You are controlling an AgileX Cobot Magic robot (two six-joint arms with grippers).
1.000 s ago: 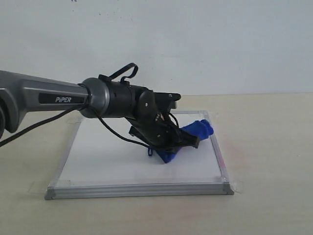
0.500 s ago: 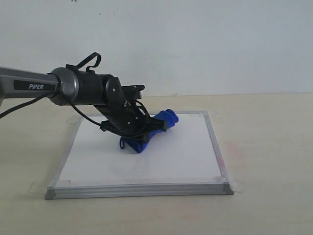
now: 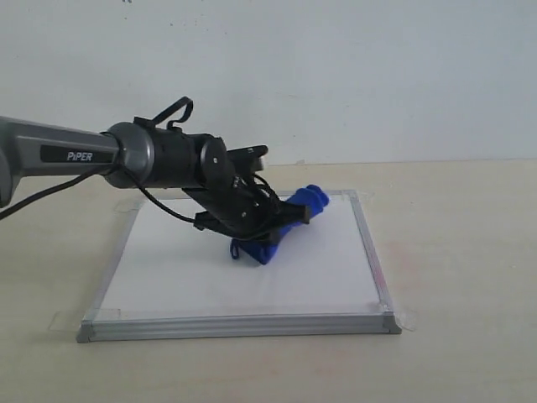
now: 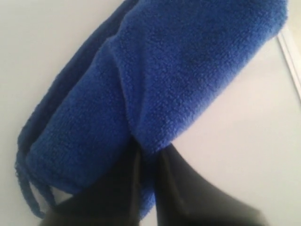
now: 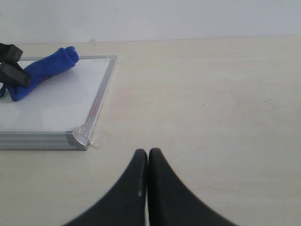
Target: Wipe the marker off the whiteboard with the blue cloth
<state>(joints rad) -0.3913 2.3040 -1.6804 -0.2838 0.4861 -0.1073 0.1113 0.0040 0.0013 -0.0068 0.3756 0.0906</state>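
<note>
The whiteboard (image 3: 185, 277) lies flat on the table, and its white face shows no red marker lines in any view. My left gripper (image 3: 270, 227) is shut on the blue cloth (image 3: 307, 201) and presses it onto the board a little right of the middle. Close up, the cloth (image 4: 155, 80) fills the left wrist view, pinched between the black fingers (image 4: 188, 188) over the white surface (image 4: 244, 141). My right gripper (image 5: 148, 153) is shut on nothing, above bare table beside the board's corner (image 5: 77, 139). It sees the cloth (image 5: 47, 68) from the side.
The board's silver frame (image 3: 373, 260) rises slightly above the tabletop, with clear tape tabs at its corners (image 3: 405, 319). A pale wall stands behind the beige table (image 3: 461, 252). My left arm (image 3: 75, 155) reaches in over the board's left edge.
My left gripper swept the cloth left across the board, then came partway back to the right. The board face stays white.
</note>
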